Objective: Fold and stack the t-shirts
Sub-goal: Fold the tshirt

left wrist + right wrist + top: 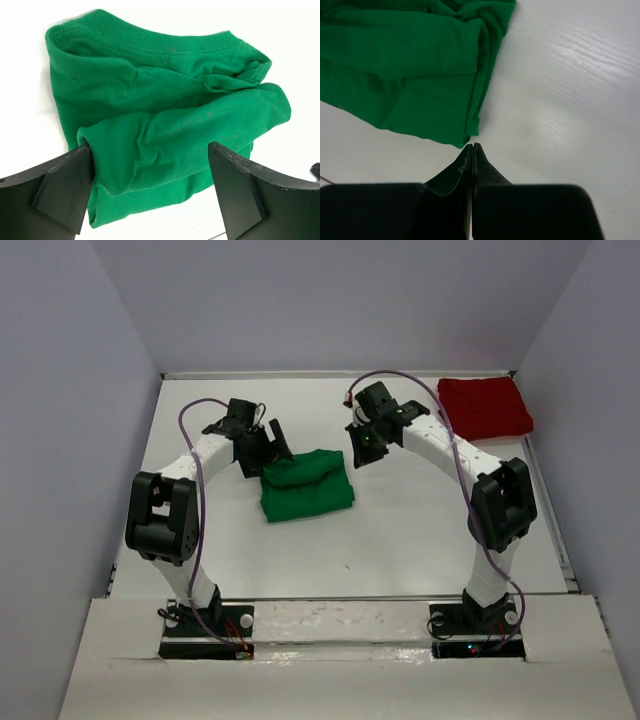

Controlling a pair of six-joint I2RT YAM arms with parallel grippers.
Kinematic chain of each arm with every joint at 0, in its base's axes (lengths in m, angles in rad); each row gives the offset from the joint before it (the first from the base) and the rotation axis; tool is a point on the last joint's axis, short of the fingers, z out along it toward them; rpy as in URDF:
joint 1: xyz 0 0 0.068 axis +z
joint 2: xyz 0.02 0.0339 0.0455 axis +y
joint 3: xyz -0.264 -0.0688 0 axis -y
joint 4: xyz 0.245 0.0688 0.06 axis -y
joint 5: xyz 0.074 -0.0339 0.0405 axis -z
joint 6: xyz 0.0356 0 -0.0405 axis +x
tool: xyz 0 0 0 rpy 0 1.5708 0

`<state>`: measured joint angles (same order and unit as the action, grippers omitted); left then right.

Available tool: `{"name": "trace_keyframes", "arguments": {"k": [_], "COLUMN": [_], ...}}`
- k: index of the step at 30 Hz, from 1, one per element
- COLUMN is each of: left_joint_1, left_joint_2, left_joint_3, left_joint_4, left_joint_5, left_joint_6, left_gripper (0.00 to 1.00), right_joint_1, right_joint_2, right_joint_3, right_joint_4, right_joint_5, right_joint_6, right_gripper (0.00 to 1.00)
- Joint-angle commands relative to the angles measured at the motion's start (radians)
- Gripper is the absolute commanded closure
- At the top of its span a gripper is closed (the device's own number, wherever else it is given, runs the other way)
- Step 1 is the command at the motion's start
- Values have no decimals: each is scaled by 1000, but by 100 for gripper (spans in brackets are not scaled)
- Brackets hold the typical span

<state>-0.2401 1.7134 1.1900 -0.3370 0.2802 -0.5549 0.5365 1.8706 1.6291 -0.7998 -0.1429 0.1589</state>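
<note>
The bright green t-shirt (305,485) lies folded in a loose bundle mid-table. Folded flat, the dark red t-shirt (485,407) rests in the far right corner. My left gripper (272,445) is at the green shirt's far left corner. In the left wrist view it (150,195) stands open, and a rolled fold of the green t-shirt (165,125) lies between its fingers, brushing the left finger (60,190) and apart from the right one. My right gripper (367,445) hovers just right of the green shirt. It (473,146) is shut on nothing, its tips near a corner of the green t-shirt (410,65).
The white table (420,530) is walled in by grey panels on the left, back and right. A white ledge (330,620) runs along the near edge by the arm bases. Purple cables loop along both arms.
</note>
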Motion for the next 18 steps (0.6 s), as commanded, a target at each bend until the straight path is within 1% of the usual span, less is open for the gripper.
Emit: {"name": "trace_keyframes", "arguments": {"k": [1, 4, 6, 7, 9, 10, 13, 16, 18], "left_joint_1": [-13, -22, -28, -30, -30, -31, -36, -36, -38], "left_joint_2": [-98, -161, -192, -208, -267, -315, -414, -457, -462], "left_joint_3": [-19, -56, -72, -75, -72, -61, -47, -41, -56], "left_joint_4": [-16, -25, -54, -63, -112, -128, -158, -189, -191], "left_joint_5": [-1, 1, -28, -41, -107, -174, -269, -268, -234], "left_joint_6": [15, 3, -3, -7, -17, -20, -27, -23, -26], "left_gripper": [3, 9, 12, 12, 12, 12, 12, 11, 11], "right_joint_1": [46, 57, 66, 66, 76, 76, 86, 106, 115], "right_joint_2": [33, 76, 105, 117, 131, 133, 140, 171, 188], "right_joint_3": [43, 78, 109, 120, 129, 126, 106, 107, 118], "right_joint_4": [31, 27, 27, 24, 20, 25, 48, 54, 57], "right_joint_5": [-40, -40, -53, -55, -58, -66, -84, -89, -93], "right_joint_6": [11, 14, 19, 19, 21, 22, 33, 37, 37], "right_gripper": [100, 100, 100, 100, 100, 100, 100, 100, 100]}}
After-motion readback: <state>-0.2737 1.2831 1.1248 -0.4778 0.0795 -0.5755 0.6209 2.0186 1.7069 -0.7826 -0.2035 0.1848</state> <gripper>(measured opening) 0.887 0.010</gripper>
